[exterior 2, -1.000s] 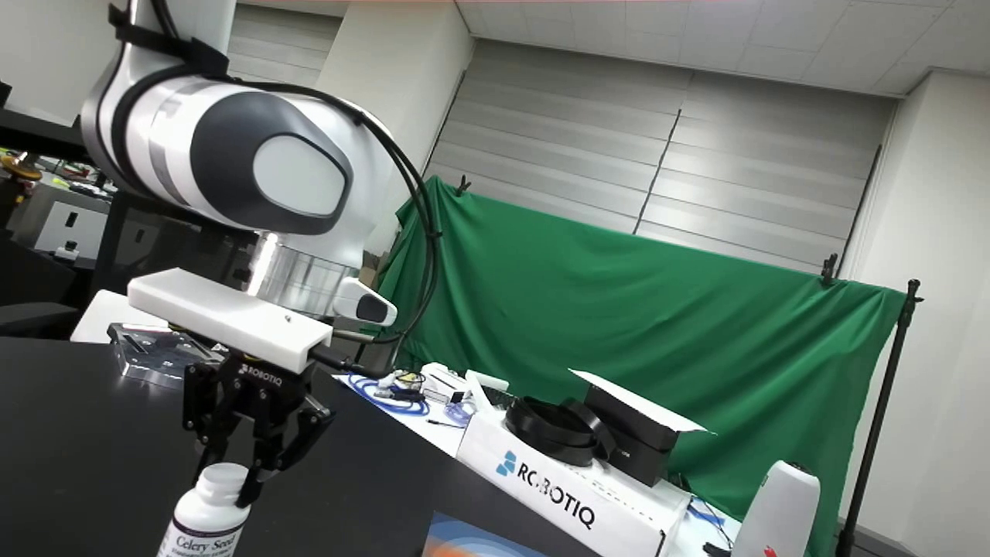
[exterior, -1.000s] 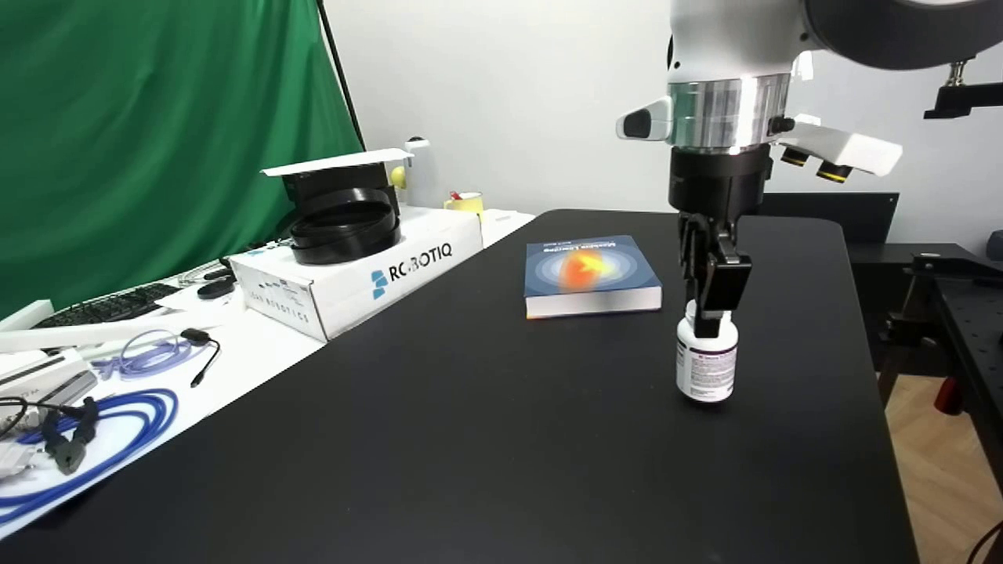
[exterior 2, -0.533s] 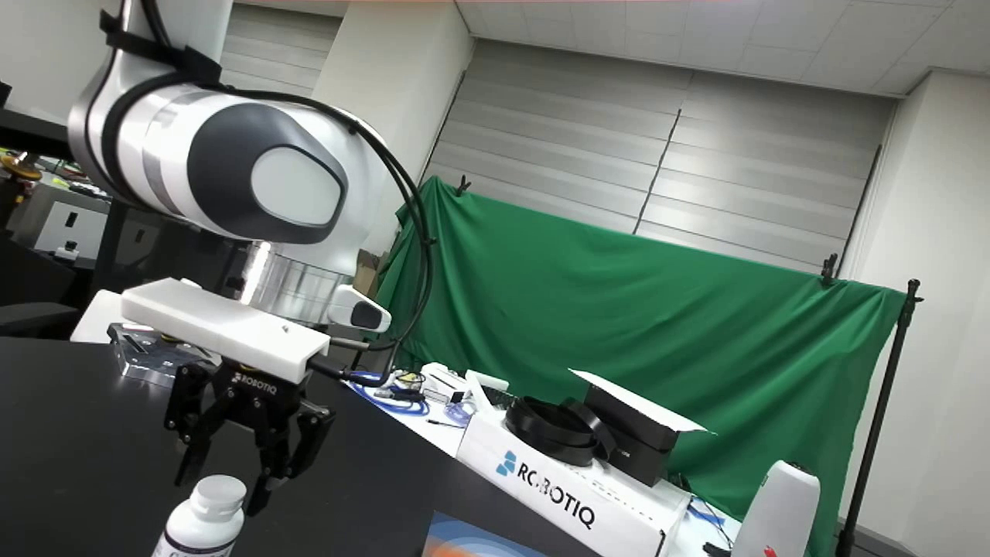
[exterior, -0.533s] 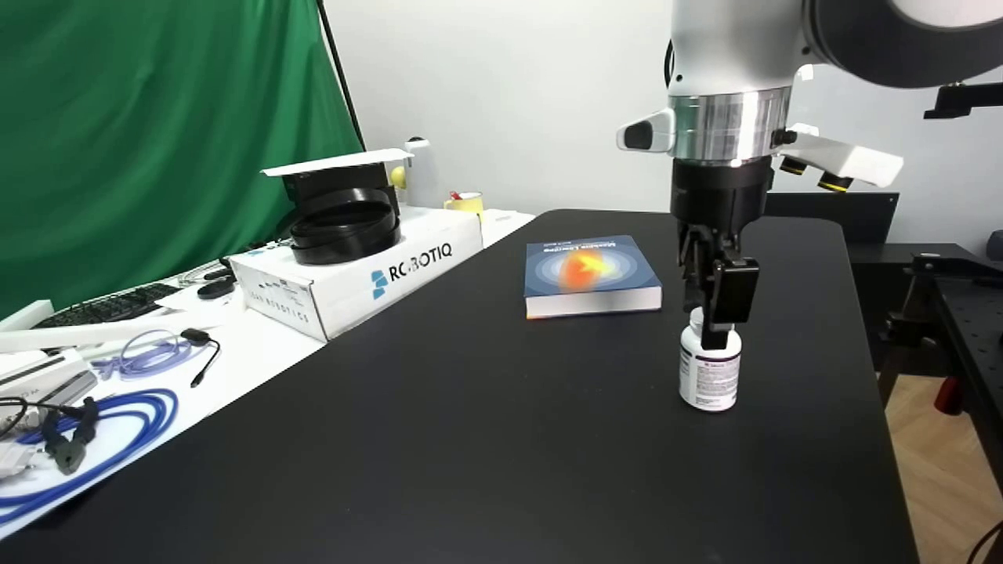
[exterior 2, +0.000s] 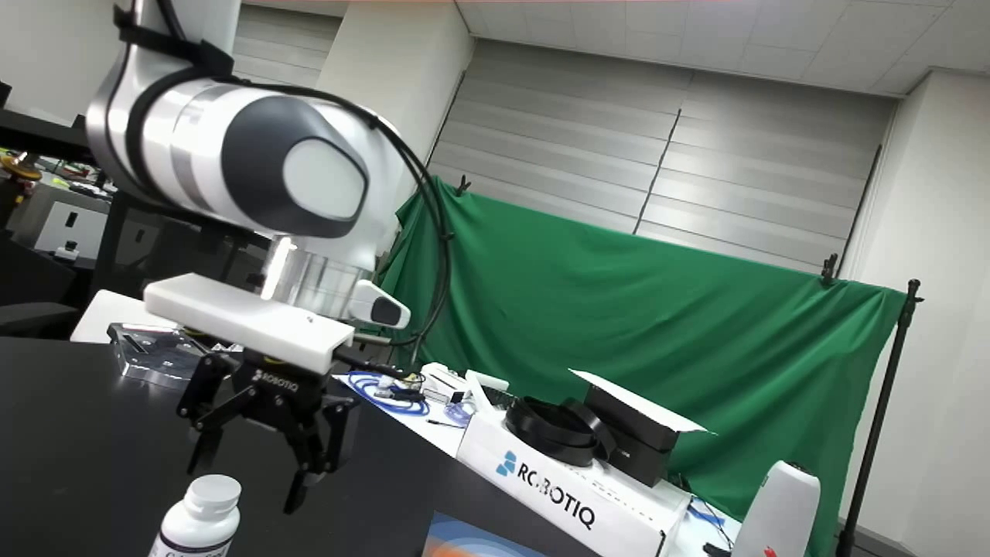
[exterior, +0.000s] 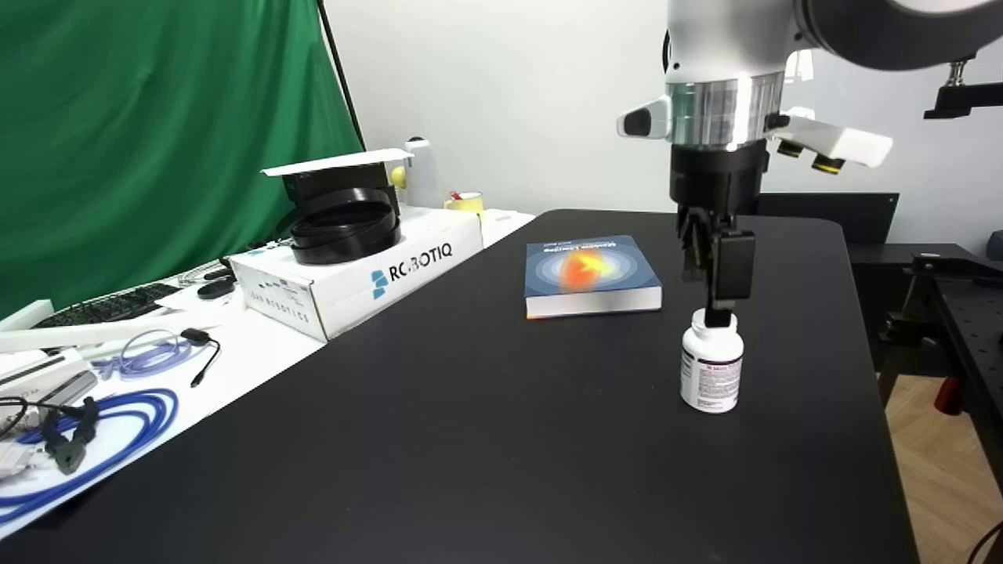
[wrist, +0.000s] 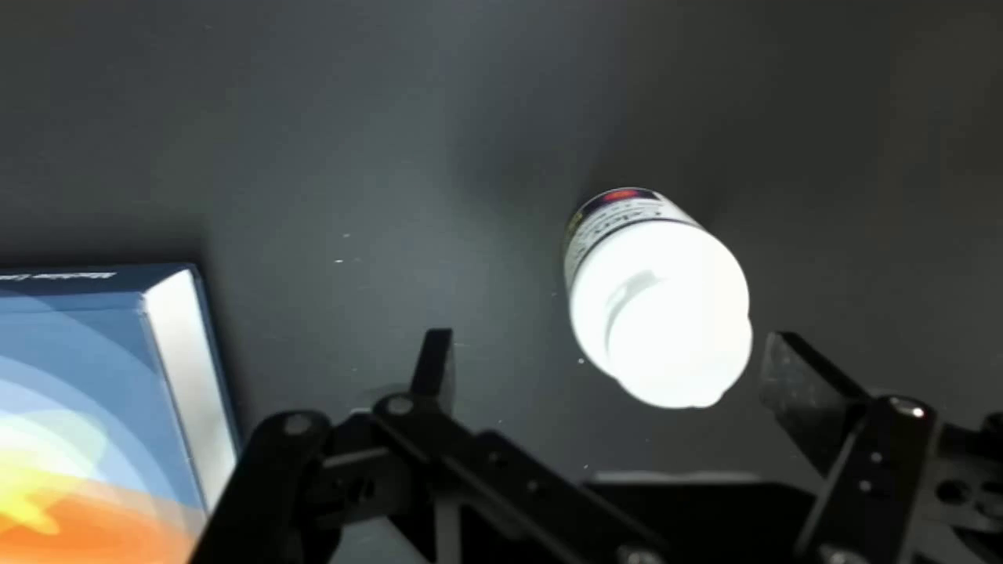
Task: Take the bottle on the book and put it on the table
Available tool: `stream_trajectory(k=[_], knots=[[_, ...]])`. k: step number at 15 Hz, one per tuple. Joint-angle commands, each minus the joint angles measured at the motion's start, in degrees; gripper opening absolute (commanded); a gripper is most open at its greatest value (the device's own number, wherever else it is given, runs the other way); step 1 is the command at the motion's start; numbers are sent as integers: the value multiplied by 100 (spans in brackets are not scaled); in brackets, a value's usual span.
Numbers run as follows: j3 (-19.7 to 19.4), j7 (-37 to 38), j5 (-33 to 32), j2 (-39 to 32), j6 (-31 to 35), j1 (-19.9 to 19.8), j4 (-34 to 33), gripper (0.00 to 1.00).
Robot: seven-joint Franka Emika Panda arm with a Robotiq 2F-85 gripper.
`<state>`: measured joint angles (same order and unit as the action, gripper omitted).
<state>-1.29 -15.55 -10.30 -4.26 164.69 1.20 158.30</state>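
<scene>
- The bottle (exterior: 711,368) stood upright on the black table (exterior: 470,439), its white cap (wrist: 678,341) uppermost and a pale label (exterior: 711,382) around its body.
- I held my gripper (exterior 2: 244,486) pointing down just by the top of the bottle, its two fingers (wrist: 803,399) spread well apart.
- In the wrist view the cap showed between my fingers, much nearer one than the other, with dark table visible between it and each.
- In an exterior view one fingertip (exterior: 718,313) of mine crossed in front of the cap.
- Apart from the bottle, on the same table, the book (exterior: 593,270) lay flat, blue cover up with its orange and yellow picture showing; a white page edge ran along the side toward the bottle.
- Farther from the bottle than the book sat the white printed cardboard box (exterior: 400,274), black round pieces (exterior: 341,235) resting on it.
- That box was on the white-covered side bench (exterior: 251,345), which ran along the table well apart from the bottle and also carried a black keyboard (exterior: 110,305) and a yellow mug (exterior: 468,204).
- Past the bench, farthest of these from the bottle, a green curtain (exterior 2: 619,309) hung, in sight in both exterior views.
</scene>
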Motion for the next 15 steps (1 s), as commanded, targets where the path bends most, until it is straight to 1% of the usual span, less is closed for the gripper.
stream_trajectory(k=[1, 4, 9, 10, 12, 15], knots=[[-99, -337, 162, 853, -1107, -279, -256, 100], [-269, -618, 303, 1415, -1810, -362, -452, 100], [-500, -1000, 516, 1938, -2762, -328, -737, 100], [-427, -785, 369, 1764, -2418, -341, -632, 100], [-478, -905, 446, 1902, -2620, -335, -669, 100], [-485, -924, 452, 1923, -2638, -331, -668, 100]])
